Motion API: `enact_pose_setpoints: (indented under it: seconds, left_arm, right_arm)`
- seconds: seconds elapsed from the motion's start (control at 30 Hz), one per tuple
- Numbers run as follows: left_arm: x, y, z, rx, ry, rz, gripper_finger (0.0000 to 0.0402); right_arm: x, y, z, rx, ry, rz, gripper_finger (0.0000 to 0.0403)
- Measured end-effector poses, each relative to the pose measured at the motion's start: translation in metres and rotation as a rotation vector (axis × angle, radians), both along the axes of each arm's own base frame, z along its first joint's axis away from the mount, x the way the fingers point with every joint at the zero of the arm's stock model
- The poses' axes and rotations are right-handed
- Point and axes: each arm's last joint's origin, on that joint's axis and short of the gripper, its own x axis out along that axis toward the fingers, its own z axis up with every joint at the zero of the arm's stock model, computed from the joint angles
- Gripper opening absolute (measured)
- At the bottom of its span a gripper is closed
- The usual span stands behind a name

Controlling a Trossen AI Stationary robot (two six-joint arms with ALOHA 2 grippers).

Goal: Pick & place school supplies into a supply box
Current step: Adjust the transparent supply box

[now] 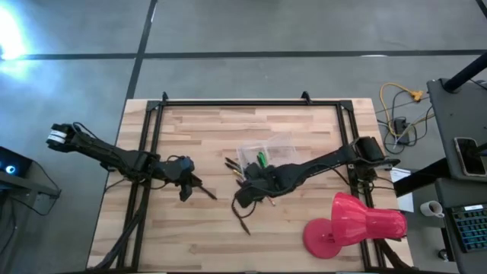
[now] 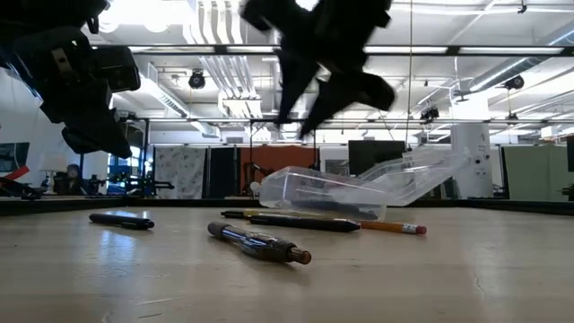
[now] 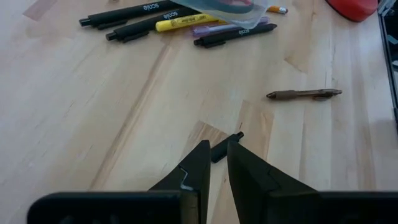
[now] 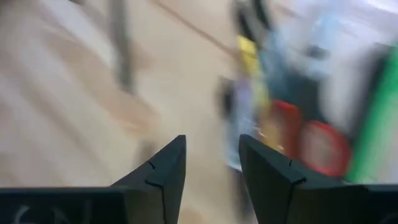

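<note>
Your left gripper [image 1: 199, 189] is sitting at 9 o'clock on the table [image 1: 190, 236], fingers nearly closed & gripping nothing, w/ a dark pen [image 3: 225, 145] lying just past the tips. Your right gripper [image 1: 240, 199] is hovering near center, fingers apart & empty, just beside the clear box [image 1: 262, 151]. That box is sitting at about 12 o'clock from it, w/ pens [image 3: 163, 23] lying alongside and a brown pen [image 1: 243, 221] at its 6 o'clock.

Right hand [image 4: 211, 165] — parted, empty

Bare wood left of loose pens [image 1: 237, 172], supply box [image 1: 265, 152] and pink lamp-shaped object [image 1: 356, 224] crowding right
</note>
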Motion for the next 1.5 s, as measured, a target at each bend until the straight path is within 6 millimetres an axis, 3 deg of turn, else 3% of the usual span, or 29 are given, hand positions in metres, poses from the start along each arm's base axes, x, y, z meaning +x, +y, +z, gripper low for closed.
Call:
enact_pose_setpoints:
  seconds: [0.17,0.37,0.47,0.8,1.03,1.23,1.5]
  left_arm:
    - [0.0,0.0,0.0,0.008,-0.004,0.01,0.0039]
    - [0.001,0.0,0.001,0.009,-0.017,0.019,0.0039]
    - [0.001,0.0,0.001,-0.005,-0.017,0.031,0.0039]
    - [0.001,0.0,0.001,-0.008,-0.019,0.033,0.0039]
    - [0.001,0.0,0.001,-0.009,-0.019,0.033,0.0039]
    - [0.001,0.0,0.001,-0.009,-0.021,0.033,0.0039]
    - [0.001,0.0,0.001,-0.01,-0.021,0.033,0.0039]
  right_arm:
    - [0.02,0.007,0.005,0.081,-0.204,0.017,0.0122]
    - [0.031,0.002,-0.032,0.126,-0.116,0.014,0.0107]
    - [0.031,0.001,-0.037,0.126,-0.095,0.011,0.0102]
    - [0.004,-0.005,-0.053,0.051,0.215,-0.043,0.0091]
    - [-0.006,-0.002,-0.043,-0.002,0.238,-0.092,0.0091]
    - [-0.023,-0.007,-0.049,-0.036,0.397,-0.16,0.0091]
    - [-0.036,0.014,-0.04,-0.089,0.431,-0.096,0.0091]
